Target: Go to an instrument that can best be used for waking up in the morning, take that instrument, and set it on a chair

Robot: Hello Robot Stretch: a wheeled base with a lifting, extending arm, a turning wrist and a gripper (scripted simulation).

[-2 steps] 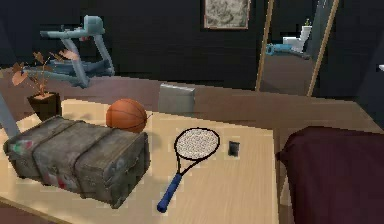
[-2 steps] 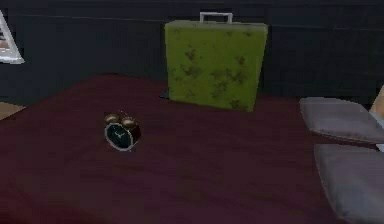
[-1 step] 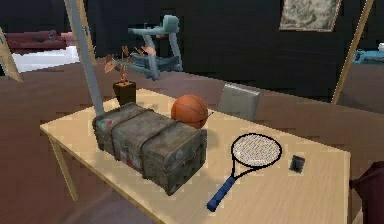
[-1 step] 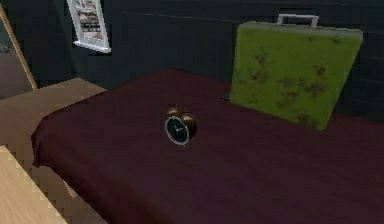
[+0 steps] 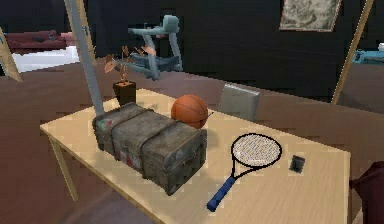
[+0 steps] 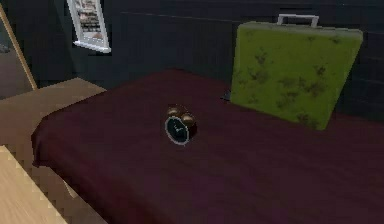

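Frankly, the end effector's state cannot be told. The alarm clock (image 6: 181, 127) is seen upright on a dark red bed (image 6: 120, 150), near its middle, with a dark face ringed in teal and two brown bells on top. Well apart from it, a yellow-green suitcase (image 6: 290, 70) is propped against the dark wall at the bed's far side. A white-framed picture (image 6: 90, 22) is hung on that wall toward the arm side view's left. Brown floor (image 6: 25, 120) is seen left of the bed. In the forward view, a pale wooden table (image 5: 310, 195) is loaded with a worn trunk (image 5: 150, 145), a basketball (image 5: 190, 110) just behind it, a potted plant (image 5: 124, 88), a tennis racket (image 5: 245, 160) and a small dark device (image 5: 297, 163). A treadmill (image 5: 155, 50) is seen farther back.
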